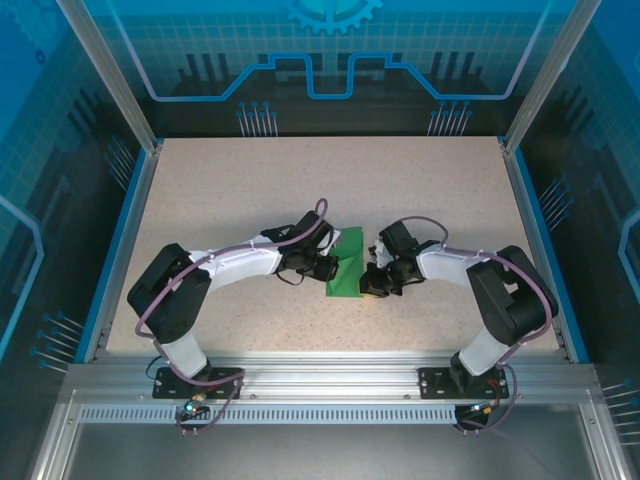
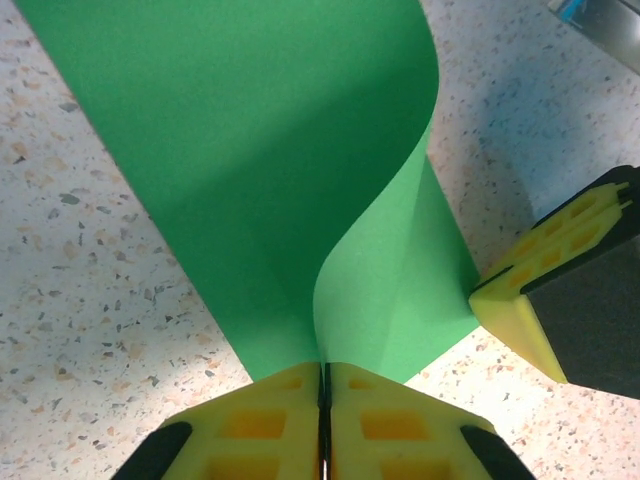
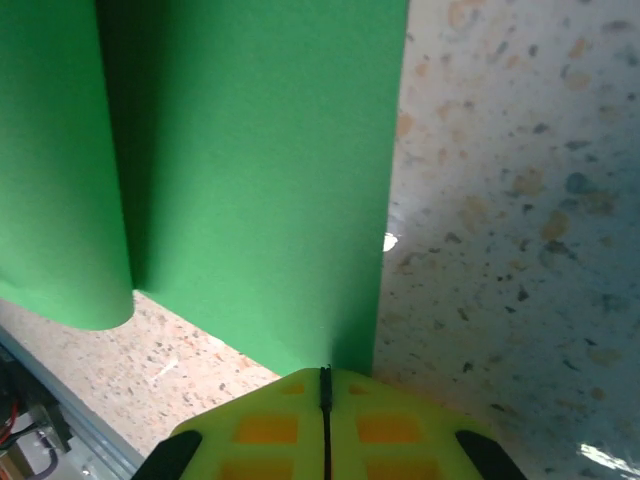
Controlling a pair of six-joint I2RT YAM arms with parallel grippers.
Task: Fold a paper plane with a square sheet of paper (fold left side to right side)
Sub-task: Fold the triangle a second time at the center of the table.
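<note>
Paper position: the square sheet of paper (image 1: pixel 347 265) is found near the middle of the worktop (image 1: pixel 300 180), somewhat closer to the near edge than to the far edge, between the two arms. It is seen from above as a narrow bright green strip, running from the near edge toward the far edge with a slight lean to the right.

Left end effector (image 1: pixel 325 268): it is set against the sheet's left side. In the left wrist view its yellow pads (image 2: pixel 260 430) are pressed fully together, and an edge of the sheet (image 2: pixel 250 150) is pinched between them. From the pinch the paper rises in a curved, upright flap, while the rest lies flat on the speckled worktop.

Right end effector (image 1: pixel 372 283): it is set against the sheet's right side. In the right wrist view its pads (image 3: pixel 390 430) are closed tight, with the near edge of the sheet (image 3: pixel 260 150) caught at the seam. A curled part of the paper is seen at the left of that view, lifted off the surface
</note>
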